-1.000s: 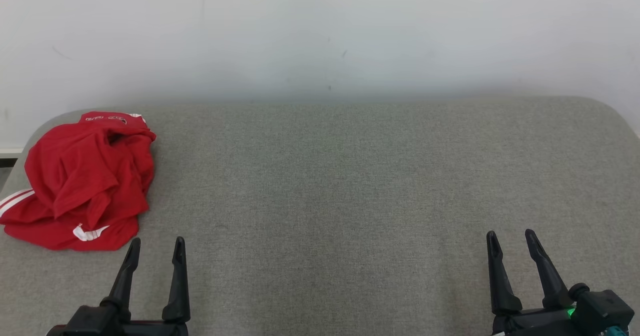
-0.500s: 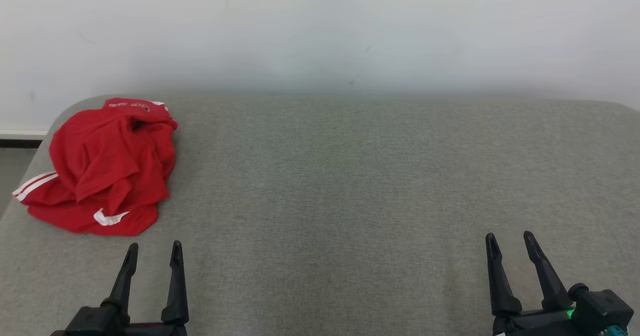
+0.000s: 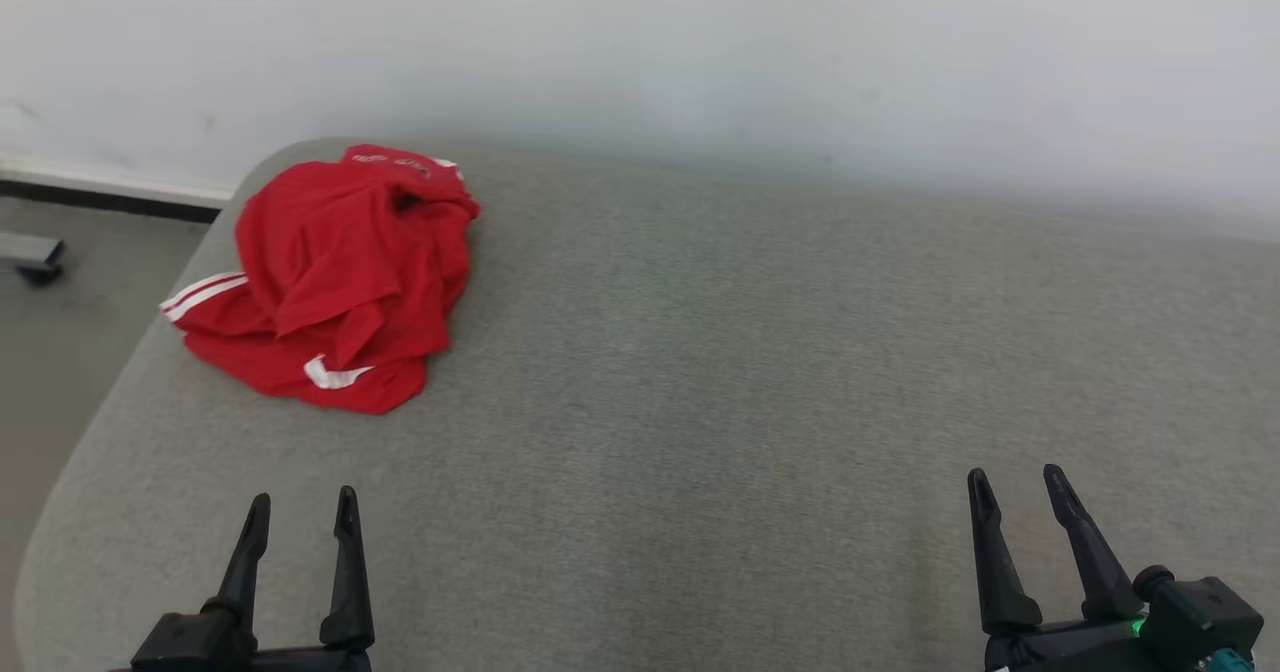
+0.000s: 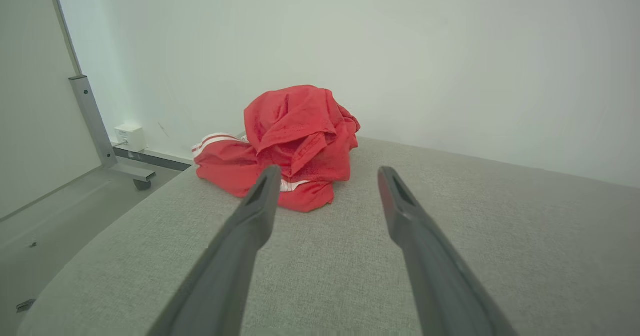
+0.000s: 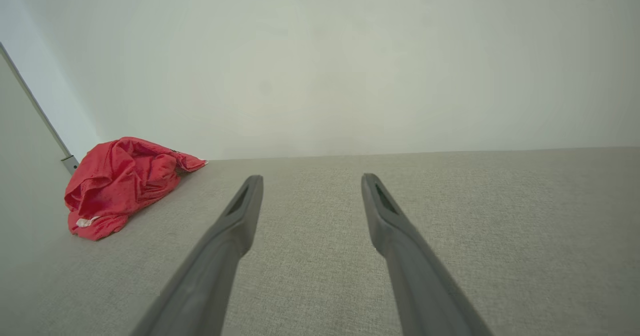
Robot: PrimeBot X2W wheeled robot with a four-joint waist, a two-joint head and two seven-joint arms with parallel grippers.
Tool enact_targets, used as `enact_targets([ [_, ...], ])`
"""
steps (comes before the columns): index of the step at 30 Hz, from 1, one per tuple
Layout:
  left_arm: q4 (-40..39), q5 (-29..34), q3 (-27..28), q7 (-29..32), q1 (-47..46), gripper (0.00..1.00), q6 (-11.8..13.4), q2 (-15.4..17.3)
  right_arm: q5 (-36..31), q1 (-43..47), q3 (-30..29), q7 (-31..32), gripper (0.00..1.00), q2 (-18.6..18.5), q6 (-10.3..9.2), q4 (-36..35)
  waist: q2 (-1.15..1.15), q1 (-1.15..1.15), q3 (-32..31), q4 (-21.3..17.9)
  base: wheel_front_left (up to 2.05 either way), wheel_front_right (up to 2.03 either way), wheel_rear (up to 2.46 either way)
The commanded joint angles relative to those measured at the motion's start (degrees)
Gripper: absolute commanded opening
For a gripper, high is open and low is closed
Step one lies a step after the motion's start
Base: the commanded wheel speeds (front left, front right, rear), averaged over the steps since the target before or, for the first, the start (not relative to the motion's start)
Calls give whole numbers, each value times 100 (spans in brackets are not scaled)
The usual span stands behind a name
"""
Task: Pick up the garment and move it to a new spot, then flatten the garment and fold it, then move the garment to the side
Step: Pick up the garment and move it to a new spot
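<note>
A crumpled red garment with white stripes lies in a heap near the far left corner of the grey padded surface. In the left wrist view the garment sits just beyond my fingers, slightly left of centre. From the right wrist it shows as a small red garment far off to the left. My left gripper stands open at the lower left, short of the heap and apart from it. Over bare fabric at the lower right, my right gripper is also open and holds nothing.
A pale wall rises directly behind the surface. The rounded left edge drops to a grey floor, where a metal frame leg with a caster and a wall socket stand.
The head camera has turned left, so the whole picture has shifted right and the floor at the left has come into view. Garment and grippers have not visibly moved on their own.
</note>
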Motion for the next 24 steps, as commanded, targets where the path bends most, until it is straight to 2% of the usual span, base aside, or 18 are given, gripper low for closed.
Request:
enact_targets([
  [1, -9, 28, -4, -4, -25, 100, 25, 3, 16, 41, -11, 7, 100, -27, -12, -11, 0, 0, 60, 350, 0, 0, 0],
  [14, 66, -13, 105, -4, 8, 100, 172, 9, 24, 21, 55, 69, 100, -101, -12, 14, 0, 0, 112, 1232, 0, 0, 0],
  [24, 73, -33, 208, -4, 80, 100, 226, -1, -14, 58, 85, 126, 100, -80, -12, -11, 0, 0, 111, 1574, 0, 0, 0],
])
